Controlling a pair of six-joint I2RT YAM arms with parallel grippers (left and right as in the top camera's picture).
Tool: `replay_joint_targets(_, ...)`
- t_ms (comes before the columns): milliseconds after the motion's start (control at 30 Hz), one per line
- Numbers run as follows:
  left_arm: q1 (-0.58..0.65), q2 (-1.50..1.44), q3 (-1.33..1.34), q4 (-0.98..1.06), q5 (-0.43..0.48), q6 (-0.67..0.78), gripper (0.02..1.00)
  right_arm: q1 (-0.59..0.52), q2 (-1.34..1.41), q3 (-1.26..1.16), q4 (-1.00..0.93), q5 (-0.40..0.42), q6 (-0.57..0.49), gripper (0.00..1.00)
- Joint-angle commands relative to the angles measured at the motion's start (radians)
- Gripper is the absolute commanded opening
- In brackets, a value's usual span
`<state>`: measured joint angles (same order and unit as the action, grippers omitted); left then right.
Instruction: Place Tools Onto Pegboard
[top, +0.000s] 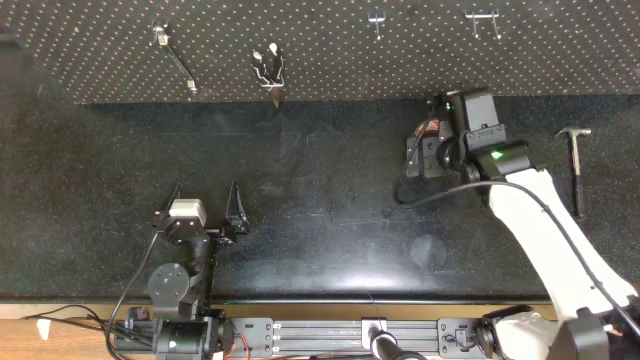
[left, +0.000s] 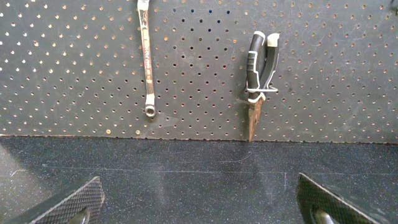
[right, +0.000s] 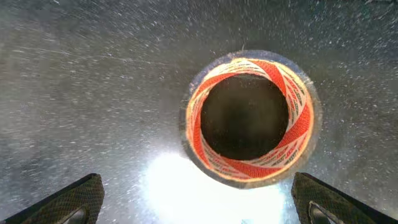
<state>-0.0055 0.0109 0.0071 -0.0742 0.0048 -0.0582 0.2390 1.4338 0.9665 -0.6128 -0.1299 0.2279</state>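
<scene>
A roll of tape (right: 297, 138) with a red-and-white core lies flat on the black table, directly under my right gripper (right: 199, 202), which is open above it. In the top view that gripper (top: 428, 152) sits close to the pegboard (top: 330, 50). A wrench (left: 147, 62) and black-and-white pliers (left: 258, 74) hang on the board. A hammer (top: 576, 170) lies on the table at the far right. My left gripper (top: 205, 195) is open and holds nothing, well above the table and facing the board.
Two bare metal hooks (top: 377, 22) (top: 483, 20) stick out of the pegboard's right half. The black tabletop (top: 320, 220) stretches between the two arms. A cable loops beside the right gripper.
</scene>
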Motion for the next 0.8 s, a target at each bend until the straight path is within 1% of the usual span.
replay_joint_targets(33,-0.002,-0.008,-0.002,-0.008,0.008,-0.013,0.996,0.013,0.065,0.015,0.04,0.014,0.014,0.985)
replay_joint_targets(67,-0.002,-0.008,-0.002,-0.008,0.008,-0.013,0.996,0.027,0.074,0.015,0.066,0.015,-0.008,0.985)
replay_joint_targets(167,-0.002,-0.008,-0.002,-0.008,0.008,-0.013,0.996,0.049,0.095,0.015,0.076,0.071,0.009,0.985)
replay_joint_targets(233,-0.002,-0.008,-0.002,-0.008,0.008,-0.013,0.993,0.049,0.125,0.016,0.077,0.105,0.049,0.989)
replay_joint_targets(300,-0.002,-0.008,-0.002,-0.008,0.008,-0.013,0.996,0.049,0.156,0.016,0.096,0.117,0.064,0.989)
replay_joint_targets(333,-0.002,-0.008,-0.002,-0.008,0.008,-0.013,0.996,0.053,0.168,0.016,0.1,0.146,0.093,0.989)
replay_joint_targets(433,-0.002,-0.008,-0.002,-0.008,0.008,-0.013,0.996,0.064,0.194,0.016,0.126,0.146,0.093,0.989)
replay_joint_targets(467,-0.002,-0.008,-0.002,-0.008,0.008,-0.013,0.996,0.064,0.207,0.016,0.129,0.146,0.093,0.917)
replay_joint_targets(533,-0.002,-0.008,-0.002,-0.008,0.008,-0.013,0.998,0.064,0.212,0.016,0.129,0.146,0.093,0.673)
replay_joint_targets(567,-0.002,-0.008,-0.002,-0.008,0.008,-0.013,0.996,0.064,0.212,0.016,0.133,0.146,0.093,0.498)
replay_joint_targets(633,-0.002,-0.008,-0.002,-0.008,0.008,-0.013,0.996,0.064,0.212,0.016,0.133,0.146,0.093,0.27)
replay_joint_targets(667,-0.002,-0.008,-0.002,-0.008,0.008,-0.013,0.993,0.064,0.212,0.016,0.133,0.146,0.093,0.211)
replay_joint_targets(700,-0.002,-0.008,-0.002,-0.008,0.008,-0.013,0.996,0.064,0.212,0.016,0.133,0.145,0.093,0.187)
replay_joint_targets(733,-0.002,-0.008,-0.002,-0.008,0.008,-0.013,0.996,0.064,0.212,0.016,0.133,0.145,0.093,0.097)
replay_joint_targets(800,-0.002,-0.008,-0.002,-0.008,0.008,-0.013,0.996,0.064,0.212,0.016,0.134,0.145,0.093,0.077)
